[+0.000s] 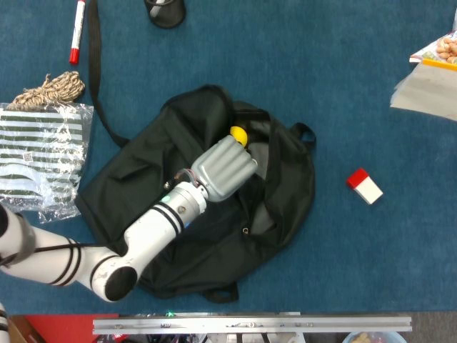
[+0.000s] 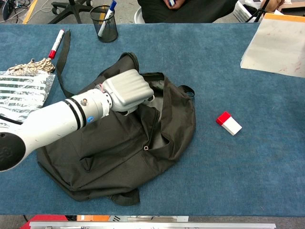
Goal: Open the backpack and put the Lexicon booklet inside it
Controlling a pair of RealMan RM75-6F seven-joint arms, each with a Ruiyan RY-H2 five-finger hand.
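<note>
The left hand (image 1: 223,167) lay on the black fabric backpack (image 1: 285,193), its grey fingers curled in a fist around a fold of the top flap, holding that edge raised. Beneath the lifted flap the bag gaped, and a small yellow round object (image 1: 238,135) showed inside, just beside the knuckles. The right hand was out of sight. I couldn't pick out the Lexicon booklet with certainty.

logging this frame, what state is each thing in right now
backpack: partly open, flap lifted, something yellow showing inside
left robot hand: fingers curled, gripping the backpack flap
red marker: capped, lying flat
pen cup: upright, blue marker inside
striped bag: lying flat
red and white box: closed, on the table
</note>
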